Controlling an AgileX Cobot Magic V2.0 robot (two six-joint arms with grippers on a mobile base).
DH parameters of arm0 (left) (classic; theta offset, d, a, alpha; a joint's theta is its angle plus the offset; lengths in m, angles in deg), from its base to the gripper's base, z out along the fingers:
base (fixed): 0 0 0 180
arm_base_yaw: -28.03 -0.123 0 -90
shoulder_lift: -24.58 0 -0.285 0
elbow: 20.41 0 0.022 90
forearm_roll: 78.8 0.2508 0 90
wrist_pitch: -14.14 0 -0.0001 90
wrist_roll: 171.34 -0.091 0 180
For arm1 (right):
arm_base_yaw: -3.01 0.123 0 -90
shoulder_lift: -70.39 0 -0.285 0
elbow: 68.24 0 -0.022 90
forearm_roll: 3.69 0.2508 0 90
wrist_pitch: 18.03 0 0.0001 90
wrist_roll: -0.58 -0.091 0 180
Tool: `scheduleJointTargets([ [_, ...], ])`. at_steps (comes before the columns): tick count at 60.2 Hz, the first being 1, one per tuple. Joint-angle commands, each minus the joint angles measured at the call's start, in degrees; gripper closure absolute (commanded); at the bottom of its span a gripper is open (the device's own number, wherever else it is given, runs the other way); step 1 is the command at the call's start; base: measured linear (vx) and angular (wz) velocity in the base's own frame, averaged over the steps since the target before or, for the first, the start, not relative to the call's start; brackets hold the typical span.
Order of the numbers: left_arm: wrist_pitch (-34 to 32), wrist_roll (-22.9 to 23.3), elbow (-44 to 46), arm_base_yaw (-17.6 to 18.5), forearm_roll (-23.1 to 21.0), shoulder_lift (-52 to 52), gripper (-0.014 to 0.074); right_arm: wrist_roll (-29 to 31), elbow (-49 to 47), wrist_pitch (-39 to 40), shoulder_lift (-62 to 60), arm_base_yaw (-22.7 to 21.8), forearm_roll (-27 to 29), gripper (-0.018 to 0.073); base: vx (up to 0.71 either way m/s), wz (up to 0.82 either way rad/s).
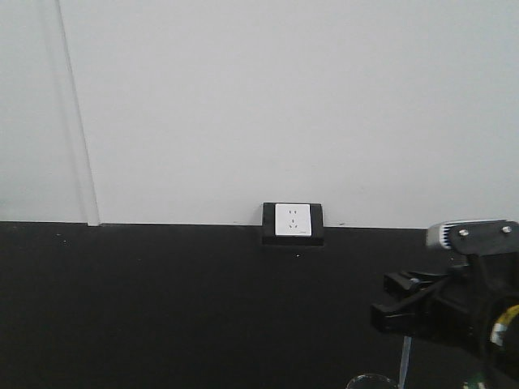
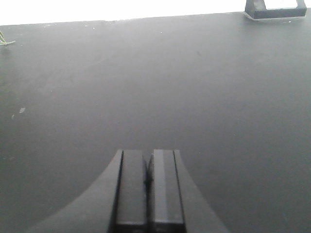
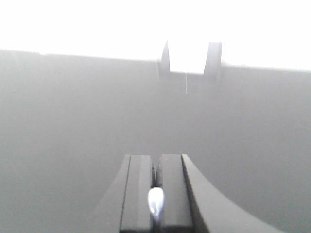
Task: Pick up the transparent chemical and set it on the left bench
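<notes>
My right gripper (image 3: 156, 158) is shut on the translucent bulb of the plastic dropper (image 3: 156, 201). In the front view the right gripper (image 1: 389, 301) is at the lower right, and the thin dropper (image 1: 404, 358) hangs below it towards the round rim of the clear glass beaker (image 1: 371, 380) at the bottom edge. Most of the beaker is cut off. My left gripper (image 2: 148, 154) is shut and empty above the bare black worktop (image 2: 146, 77). The left bench with its white bins is out of view.
A black worktop (image 1: 162, 308) runs against a white wall. A white wall socket in a black frame (image 1: 293, 221) sits at its back edge, and it also shows in the left wrist view (image 2: 274, 8) and the right wrist view (image 3: 189, 58).
</notes>
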Motion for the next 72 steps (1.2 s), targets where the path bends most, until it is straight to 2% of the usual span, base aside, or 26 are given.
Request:
scheduleJointTargets([
  [1, -4.5, 0.4, -0.9, 0.1, 0.0, 1.1, 0.06, 2.4, 1.5, 5.1, -7.5, 0.0, -2.2, 0.0564, 0.0, 0.0],
  [14, -4.5, 0.4, -0.9, 0.1, 0.0, 1.1, 0.06, 4.8, 10.7, 4.1, -23.0, -0.4, -2.8, 0.0564, 0.0, 0.0],
  [32, -4.5, 0.4, -0.9, 0.1, 0.0, 1.1, 0.06, 6.2, 20.9, -3.2, -38.3, -0.5, -2.9, 0.0564, 0.0, 0.0],
  [44, -4.5, 0.4, -0.9, 0.1, 0.0, 1.1, 0.06, 8.0, 24.7, -2.5, -42.0, -0.5, -2.9, 0.0564, 0.0, 0.0],
  [72, -4.5, 0.4, -0.9, 0.1, 0.0, 1.1, 0.06, 8.0, 24.7, -3.7, -42.1, -0.5, -2.8, 0.0562, 0.0, 0.0],
])
